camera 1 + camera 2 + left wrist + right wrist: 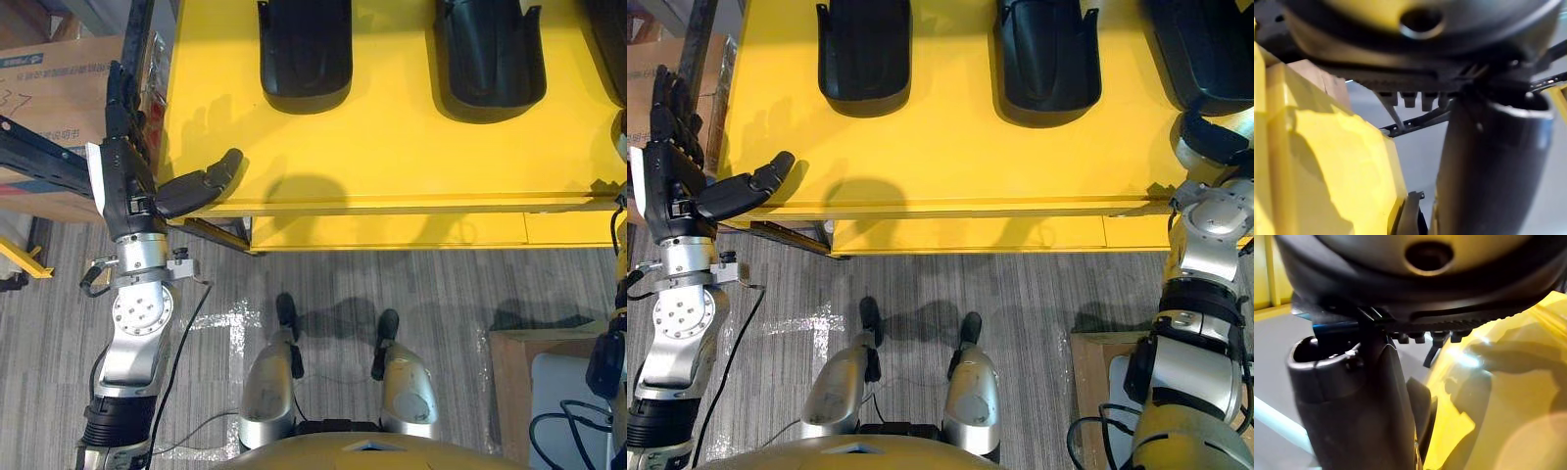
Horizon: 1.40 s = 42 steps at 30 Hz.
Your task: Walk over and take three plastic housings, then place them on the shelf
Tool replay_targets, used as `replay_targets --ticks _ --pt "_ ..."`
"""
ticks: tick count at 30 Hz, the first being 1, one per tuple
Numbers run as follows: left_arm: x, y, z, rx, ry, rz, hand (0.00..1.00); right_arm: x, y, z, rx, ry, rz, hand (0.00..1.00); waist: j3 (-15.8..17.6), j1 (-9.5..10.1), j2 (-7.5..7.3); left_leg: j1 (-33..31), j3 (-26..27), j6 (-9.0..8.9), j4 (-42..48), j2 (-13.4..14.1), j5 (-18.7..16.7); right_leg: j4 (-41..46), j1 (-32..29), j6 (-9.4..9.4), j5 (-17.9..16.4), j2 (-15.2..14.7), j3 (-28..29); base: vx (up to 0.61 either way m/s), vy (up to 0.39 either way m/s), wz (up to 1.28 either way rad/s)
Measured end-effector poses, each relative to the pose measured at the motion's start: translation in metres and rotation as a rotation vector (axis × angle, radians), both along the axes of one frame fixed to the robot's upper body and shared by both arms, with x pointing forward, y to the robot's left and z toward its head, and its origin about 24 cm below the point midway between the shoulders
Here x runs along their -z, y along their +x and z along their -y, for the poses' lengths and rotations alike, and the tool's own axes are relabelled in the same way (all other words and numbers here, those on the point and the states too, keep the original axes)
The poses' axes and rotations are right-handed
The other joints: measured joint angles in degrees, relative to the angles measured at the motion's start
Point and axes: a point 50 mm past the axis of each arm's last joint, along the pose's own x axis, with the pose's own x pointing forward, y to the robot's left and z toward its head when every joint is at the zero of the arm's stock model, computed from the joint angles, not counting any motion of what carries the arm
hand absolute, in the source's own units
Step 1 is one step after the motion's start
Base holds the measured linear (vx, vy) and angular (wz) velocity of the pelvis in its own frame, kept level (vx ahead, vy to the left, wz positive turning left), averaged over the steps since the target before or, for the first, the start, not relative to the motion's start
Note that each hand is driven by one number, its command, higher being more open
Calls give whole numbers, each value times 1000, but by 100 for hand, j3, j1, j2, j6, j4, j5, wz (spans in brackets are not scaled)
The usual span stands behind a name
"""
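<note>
- Yellow table (pixel 950 157): broad flat top, with the robot standing square to its near edge.
- Plastic housings: three dark curved shells lying on the table's far part. Left housing (pixel 863 54) and middle housing (pixel 1048 59) sit side by side, apart; right housing (pixel 1205 49) lies at the right edge of the view, partly cut off.
- Left hand (pixel 686 176): held up just off the table's left corner, fingers straight and spread, thumb (pixel 749 191) stretched out sideways over the table's edge. It holds nothing.
- Right hand (pixel 1213 139): at the table's right edge, just near the right housing. Thumb shows; the fingers are straight and spread.
- Cardboard box (pixel 54 69): beyond the left hand, beside a dark rack beam.
- Shelf: cannot be told apart from this table in these views, so this fits either housings waiting to be lifted or housings already set down.
- Handling judgement: these shells look smooth and rounded; any grasp would do best across the side walls, with both hands level so that the shell does not tip.
</note>
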Motion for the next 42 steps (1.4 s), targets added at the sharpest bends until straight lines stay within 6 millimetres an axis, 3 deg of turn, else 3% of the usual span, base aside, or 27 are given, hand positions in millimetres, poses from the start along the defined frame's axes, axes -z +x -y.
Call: replay_targets --ticks 7,10,13,16,17,20,25,34,42 --pt "0 0 1 5 0 0 100 -7 0 -3 -11 -23 29 100 -2 -5 4 40 -56 -8 -54 -7 71 79 13 -19 -44 -10 -44 2 -3 3" --pt "5 -6 3 14 -5 -18 100 -7 -22 -14 -53 -153 56 100 -3 -19 18 269 -101 -27 -283 -33 141 169 137 5 -158 -43 -135 29 -21 11" --pt "14 -16 4 1 -27 -36 100 -2 -43 -38 -115 -253 111 100 -24 -74 21 480 -111 -42 -429 -47 153 239 269 7 -267 -61 -177 45 -18 4" --pt "18 -23 3 -18 -64 -40 100 18 -56 -70 -197 -287 129 100 -75 -127 17 606 -96 -64 -543 -35 177 237 343 15 -305 -47 -184 27 -15 0" --pt "21 -25 3 -21 -75 -45 100 34 -61 -82 -240 -263 107 100 -166 -134 13 607 -89 -66 -544 -34 176 207 355 16 -305 -42 -186 35 -13 1" --pt "24 -27 4 -19 -90 -57 100 65 -70 -98 -314 -207 22 100 -387 -133 -12 666 -83 -81 -545 -12 162 125 457 25 -297 -33 -194 42 -16 1" --pt "32 -37 0 -46 -111 -87 100 92 -78 -122 -457 -183 -94 100 -710 -152 -96 812 8 -127 -549 2 48 -68 631 54 -262 25 -156 15 -4 -9" --pt "34 -39 -1 -56 -111 -101 100 97 -73 -133 -537 -180 -122 100 -856 -123 -143 819 47 -113 -551 5 53 -490 812 63 9 97 -136 -5 3 -3" --pt "34 -38 1 -49 -114 -97 100 110 -49 -133 -497 -110 -118 100 -861 -11 -136 760 -59 -95 -573 -9 82 -554 849 60 37 98 -251 -5 -5 6"
